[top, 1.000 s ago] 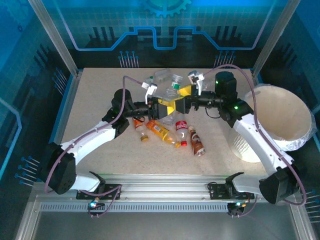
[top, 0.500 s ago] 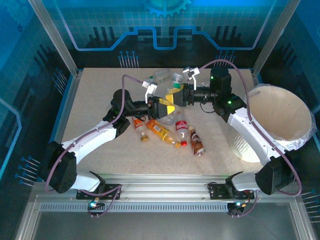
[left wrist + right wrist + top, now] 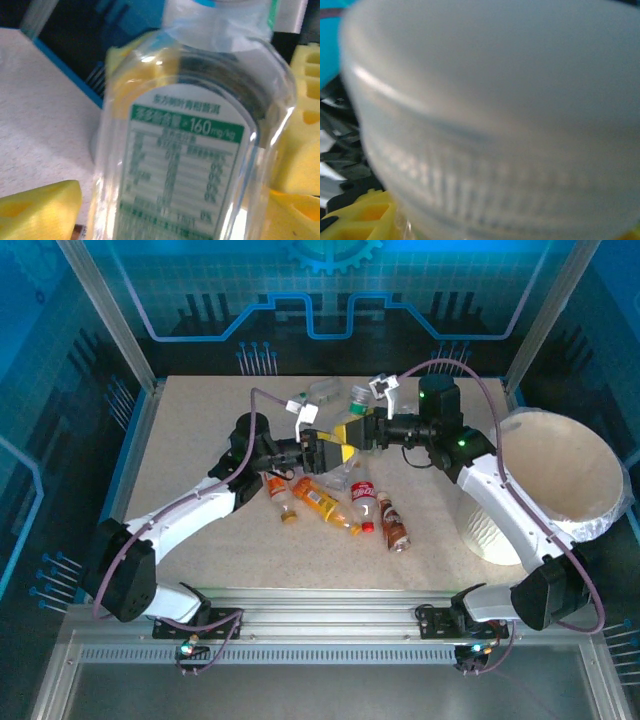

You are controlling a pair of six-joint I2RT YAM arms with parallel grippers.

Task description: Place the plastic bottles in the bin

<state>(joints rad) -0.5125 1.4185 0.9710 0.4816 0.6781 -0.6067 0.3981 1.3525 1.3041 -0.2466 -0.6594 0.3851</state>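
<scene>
Where left claw (image 3: 170, 200) sits, clear bottle (image 3: 195, 125) between fingers (image 3: 42, 210)

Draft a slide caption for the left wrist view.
Left wrist close-up: clear bottle with green-and-white label between the yellow fingers of the left pincer, speckled table at left.

Both arms angle inward, left gripper (image 3: 340, 452) just beside right gripper (image 3: 355, 431).

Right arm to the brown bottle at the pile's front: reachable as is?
Probably yes: the brown bottle lies in the open, nothing over it, near the right arm. But the right gripper is holding the clear bottle that the left gripper is letting go of.
</scene>
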